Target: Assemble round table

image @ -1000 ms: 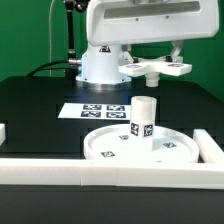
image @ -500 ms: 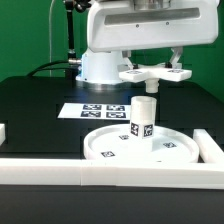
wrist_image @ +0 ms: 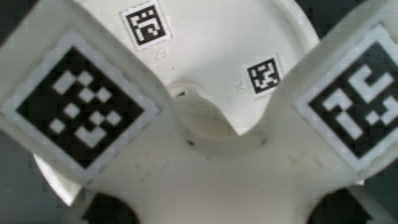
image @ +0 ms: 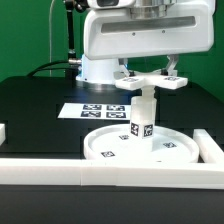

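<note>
Exterior view: there is no readable writing, only black-and-white square tags on the parts and on the marker board (image: 95,110). The round disc (image: 100,152) lies just behind the front rail (image: 110,172), and the black surface (image: 35,100) is open on the exterior view's left. The gripper (image: 149,72) has its jaws pinching the cross-shaped piece (image: 150,83) just above the upright cylinder leg (image: 143,118); I cannot tell whether they touch.

Wrist view: two tagged arms of the cross-shaped piece (wrist_image: 205,150) fill the frame, with the disc (wrist_image: 222,45) beneath.

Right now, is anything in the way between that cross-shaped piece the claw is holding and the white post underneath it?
Nothing visible is. The gripper holds the cross-shaped piece just above the upright leg, which stands on the round disc. Between the piece and the leg's top there is at most a thin gap, with nothing in it.
</note>
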Robot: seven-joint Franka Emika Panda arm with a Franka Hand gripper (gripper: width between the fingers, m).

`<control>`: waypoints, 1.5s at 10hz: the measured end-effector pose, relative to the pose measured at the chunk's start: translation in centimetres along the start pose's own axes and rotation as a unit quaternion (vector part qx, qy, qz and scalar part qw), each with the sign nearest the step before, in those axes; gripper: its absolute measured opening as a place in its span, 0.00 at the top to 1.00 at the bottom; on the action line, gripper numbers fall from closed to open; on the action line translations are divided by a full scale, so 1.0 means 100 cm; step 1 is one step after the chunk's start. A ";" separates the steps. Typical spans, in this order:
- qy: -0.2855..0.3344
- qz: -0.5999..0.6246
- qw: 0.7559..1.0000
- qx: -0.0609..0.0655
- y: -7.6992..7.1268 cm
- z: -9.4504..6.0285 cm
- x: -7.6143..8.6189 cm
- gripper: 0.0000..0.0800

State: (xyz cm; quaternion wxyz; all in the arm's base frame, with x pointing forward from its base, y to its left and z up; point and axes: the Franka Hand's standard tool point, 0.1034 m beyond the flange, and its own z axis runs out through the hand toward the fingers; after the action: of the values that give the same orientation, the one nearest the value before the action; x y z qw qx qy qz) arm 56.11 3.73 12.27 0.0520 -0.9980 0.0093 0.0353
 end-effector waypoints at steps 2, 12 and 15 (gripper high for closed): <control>0.007 -0.006 1.000 -0.001 0.001 0.000 0.002 0.43; -0.003 -0.007 1.000 -0.003 0.008 0.015 -0.010 0.43; 0.004 -0.009 1.000 -0.005 0.006 0.016 -0.006 0.43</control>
State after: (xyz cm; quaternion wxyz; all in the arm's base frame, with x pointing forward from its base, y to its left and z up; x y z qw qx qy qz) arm 55.34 3.32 10.63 0.0477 -0.9984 0.0007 0.0305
